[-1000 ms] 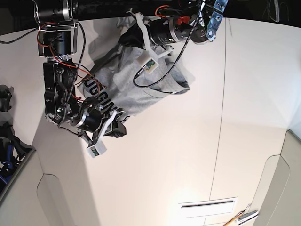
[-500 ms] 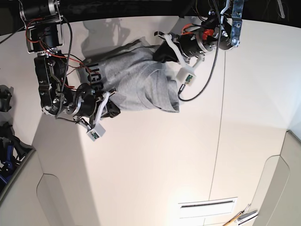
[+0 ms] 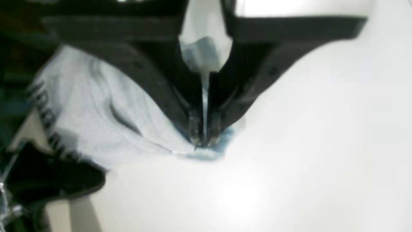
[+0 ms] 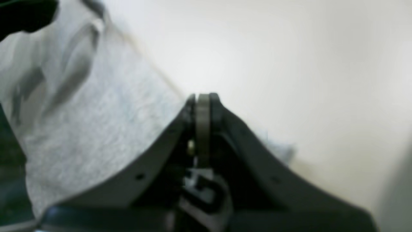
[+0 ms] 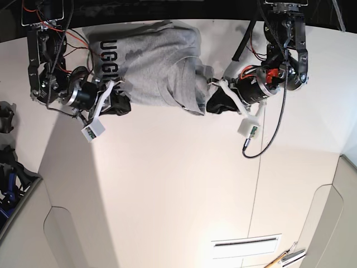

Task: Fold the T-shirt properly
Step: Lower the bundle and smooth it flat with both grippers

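The heather-grey T-shirt (image 5: 153,64) lies bunched and partly spread at the back of the white table, with black lettering (image 5: 106,56) on its left part. My left gripper (image 5: 215,104) is at the shirt's front right corner. In the left wrist view it (image 3: 203,145) is shut on a thin fold of the shirt (image 3: 96,112) at the table surface. My right gripper (image 5: 120,104) is at the shirt's front left corner. In the right wrist view it (image 4: 202,98) is pinched shut at the edge of the shirt (image 4: 80,122).
The white table (image 5: 178,184) has seams running front to back. Dark gear (image 5: 5,120) and a blue item (image 5: 6,192) sit at the left edge. A slot (image 5: 245,243) and a pencil-like tool (image 5: 287,257) lie at the front right. The table's back edge runs just behind the shirt.
Both grippers have moved apart, drawing the shirt wider and toward the table's back. The left gripper came down and right to the shirt's right corner; the right gripper moved up and left.
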Controlling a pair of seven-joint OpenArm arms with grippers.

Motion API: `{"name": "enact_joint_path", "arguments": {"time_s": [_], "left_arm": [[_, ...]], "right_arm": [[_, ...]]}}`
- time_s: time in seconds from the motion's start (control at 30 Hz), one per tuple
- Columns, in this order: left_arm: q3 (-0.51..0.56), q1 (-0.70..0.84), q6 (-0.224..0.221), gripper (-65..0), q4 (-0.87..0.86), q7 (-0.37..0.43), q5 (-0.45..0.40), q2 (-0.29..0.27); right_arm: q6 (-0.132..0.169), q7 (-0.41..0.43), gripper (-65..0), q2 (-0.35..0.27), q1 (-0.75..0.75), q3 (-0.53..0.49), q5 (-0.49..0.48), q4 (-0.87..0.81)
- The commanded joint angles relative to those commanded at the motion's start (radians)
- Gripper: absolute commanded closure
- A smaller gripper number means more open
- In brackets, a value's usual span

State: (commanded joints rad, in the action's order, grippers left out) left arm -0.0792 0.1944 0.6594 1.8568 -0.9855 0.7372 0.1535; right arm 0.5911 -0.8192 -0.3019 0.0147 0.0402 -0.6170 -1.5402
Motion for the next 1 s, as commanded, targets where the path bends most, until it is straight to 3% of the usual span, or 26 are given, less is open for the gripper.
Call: {"name": "enact_joint_path", "arguments": {"time_s": [0.07,0.17,0.33,0.5,0.57,0.63,0.7,0.83,1.0], "left_arm": [[0.000,0.042,0.000,-2.9,0.090,-0.003,0.012,0.021],[0.000,0.127,0.039,-2.9,0.240,-0.012,0.009,0.047],[0.018,0.311,0.039,-2.9,0.419,-0.026,0.031,0.048],[0.188,0.395,0.039,-2.9,0.419,-0.029,0.018,0.049],[0.302,0.407,0.039,-2.8,0.417,-0.021,-0.062,0.048],[0.373,0.401,0.030,-2.8,0.403,0.042,-0.185,0.049],[0.408,0.383,0.029,-2.8,0.385,0.074,-0.245,0.048],[0.421,0.330,-0.013,-2.8,0.318,0.073,-0.245,0.048],[0.421,0.285,-0.012,-2.8,0.173,0.069,-0.240,0.049]], "right_arm": [[0.000,0.000,0.0,0.000,0.014,0.015,0.000,0.000],[0.000,-0.001,0.0,0.000,0.042,0.024,0.000,0.000],[0.000,0.003,0.0,0.000,0.063,0.024,0.000,-0.001],[0.000,0.022,0.0,0.000,0.063,0.024,0.001,-0.001],[0.000,0.024,0.0,0.000,0.063,0.023,0.009,-0.001],[0.000,0.026,0.0,0.000,0.062,0.023,0.011,-0.001],[0.000,0.026,0.0,0.000,0.062,0.023,0.013,-0.001],[0.000,0.026,0.0,0.000,0.062,0.023,0.018,-0.001],[0.000,0.026,0.0,0.000,0.062,0.023,0.019,-0.001]]}}
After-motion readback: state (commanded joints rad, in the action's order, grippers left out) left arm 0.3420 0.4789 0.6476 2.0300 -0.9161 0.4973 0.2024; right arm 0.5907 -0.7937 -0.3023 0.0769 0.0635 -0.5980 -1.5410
